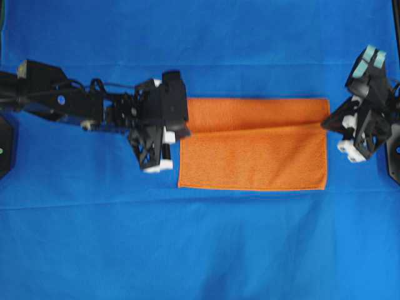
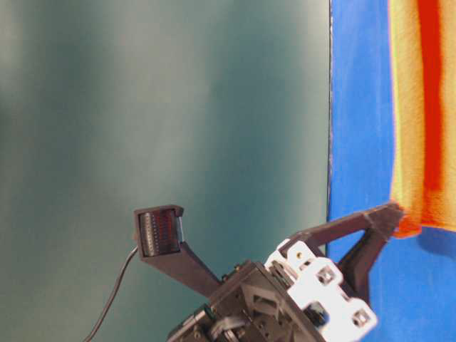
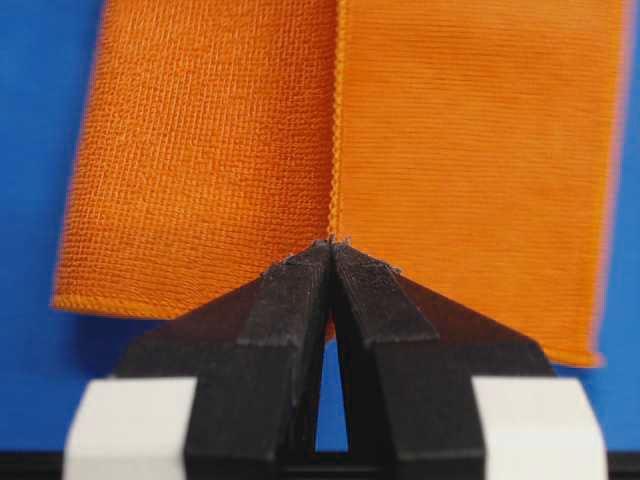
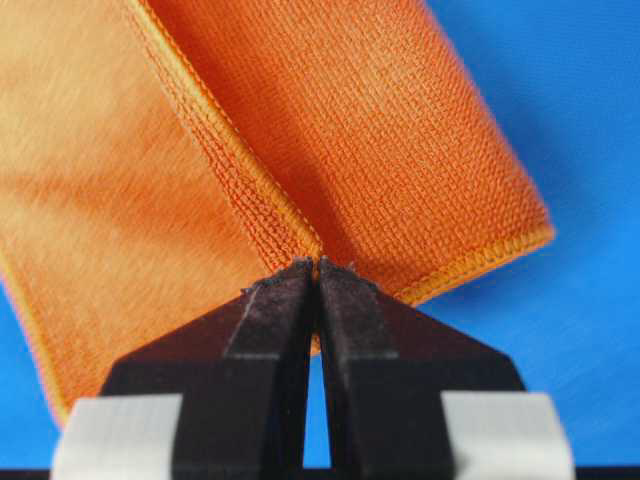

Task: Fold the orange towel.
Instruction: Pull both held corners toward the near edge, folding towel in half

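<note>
The orange towel (image 1: 253, 153) lies on the blue cloth, its far part folded over toward the front so that a hem line crosses its middle. My left gripper (image 1: 186, 129) is shut on the left end of that folded hem. The left wrist view shows the towel (image 3: 200, 150) with the fingertips of the left gripper (image 3: 332, 246) pinching the stitched edge. My right gripper (image 1: 327, 122) is shut on the right end of the hem. In the right wrist view the right gripper (image 4: 315, 266) pinches the towel (image 4: 380, 130) at its hem. The table-level view shows the towel (image 2: 410, 107) pinched by dark fingers (image 2: 381, 217).
The large blue cloth (image 1: 200, 250) covers the whole table under the towel. Both arms lie low at the towel's two short ends. In the table-level view a grey-green wall (image 2: 164, 107) stands beyond the table's edge.
</note>
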`<action>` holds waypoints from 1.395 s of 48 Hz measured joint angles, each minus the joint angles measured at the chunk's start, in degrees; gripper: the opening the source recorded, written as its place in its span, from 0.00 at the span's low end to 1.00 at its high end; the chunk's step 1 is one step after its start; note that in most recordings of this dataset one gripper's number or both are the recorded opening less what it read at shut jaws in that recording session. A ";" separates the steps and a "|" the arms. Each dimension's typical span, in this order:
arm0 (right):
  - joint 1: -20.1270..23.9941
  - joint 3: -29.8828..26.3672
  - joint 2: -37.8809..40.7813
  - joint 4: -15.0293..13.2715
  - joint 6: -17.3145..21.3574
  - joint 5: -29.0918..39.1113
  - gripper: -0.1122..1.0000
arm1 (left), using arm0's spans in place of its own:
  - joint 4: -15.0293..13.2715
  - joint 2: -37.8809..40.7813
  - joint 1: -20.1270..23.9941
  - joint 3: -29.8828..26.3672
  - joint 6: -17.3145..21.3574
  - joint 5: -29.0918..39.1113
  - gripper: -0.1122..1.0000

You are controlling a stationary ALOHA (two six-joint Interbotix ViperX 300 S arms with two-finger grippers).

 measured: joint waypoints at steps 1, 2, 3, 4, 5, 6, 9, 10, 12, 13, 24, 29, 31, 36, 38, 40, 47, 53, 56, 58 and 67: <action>0.79 0.00 0.09 0.00 0.44 0.09 0.11 | 0.00 0.09 -0.53 -0.09 -0.09 -0.09 0.10; 1.67 0.00 0.26 0.00 0.88 0.18 0.11 | 0.00 0.09 -1.14 -0.09 -0.35 0.00 0.10; 2.64 0.00 0.44 0.00 1.41 0.18 0.11 | 0.00 0.26 -1.67 -0.18 -0.70 0.00 0.10; 3.60 0.00 0.62 0.00 2.20 0.18 0.11 | 0.00 0.35 -2.20 -0.26 -1.14 0.00 0.10; 4.66 0.00 0.79 0.09 2.72 0.18 0.11 | 0.00 0.44 -2.72 -0.26 -1.49 0.00 0.10; 5.54 0.00 1.05 0.18 3.34 0.18 0.11 | 0.00 0.53 -3.25 -0.26 -1.93 0.00 0.10; 8.53 0.00 1.85 0.26 5.36 0.26 0.11 | 0.00 0.97 -4.57 -0.26 -3.34 0.00 0.10; 9.32 0.00 2.02 0.26 5.98 0.26 0.11 | 0.00 1.05 -4.83 -0.26 -3.78 0.00 0.10; 10.72 0.00 2.46 0.35 7.29 0.26 0.11 | 0.00 1.32 -5.45 -0.26 -4.39 0.00 0.10; 11.43 0.00 2.72 0.26 7.91 0.26 0.11 | 0.00 1.49 -5.71 -0.26 -4.75 0.00 0.10; 18.19 -0.88 6.33 0.35 13.80 -0.53 0.11 | 0.00 2.81 -8.26 -0.26 -7.21 0.00 0.10; 19.86 -1.49 8.09 0.35 14.94 -2.11 0.11 | 0.09 2.72 -8.61 -0.26 -7.29 0.00 0.10; 20.39 -1.76 8.79 0.35 15.21 -2.64 0.11 | 0.00 2.72 -8.53 -0.18 -7.29 0.09 0.10; 20.83 -2.20 10.28 0.35 15.29 -3.08 0.11 | 0.00 2.99 -8.61 -0.26 -7.38 0.00 0.10; 20.74 -2.46 10.99 0.35 15.29 -3.16 0.11 | 0.00 3.25 -8.61 -0.26 -7.38 -0.09 0.10; 20.83 -2.81 11.51 0.35 15.38 -3.25 0.11 | 0.00 3.69 -8.61 -0.26 -7.38 -0.35 0.10; 21.53 -3.52 13.10 0.35 15.64 -3.34 0.11 | 0.00 4.92 -8.61 -0.26 -7.21 -0.70 0.10; 22.24 -4.04 13.97 1.14 16.52 -3.16 0.11 | 0.00 4.92 -8.61 -0.26 -7.21 -0.88 0.10; 22.41 -4.22 14.24 1.67 17.31 -2.72 0.12 | 0.00 4.92 -8.61 -0.26 -7.21 -1.23 0.10; 22.76 -4.22 14.33 1.85 17.84 -2.46 0.12 | 0.00 4.92 -8.61 -0.26 -7.21 -1.41 0.11; 24.96 -4.31 14.41 2.02 19.69 -2.37 0.51 | 0.00 4.92 -8.61 -0.26 -7.12 -1.58 0.33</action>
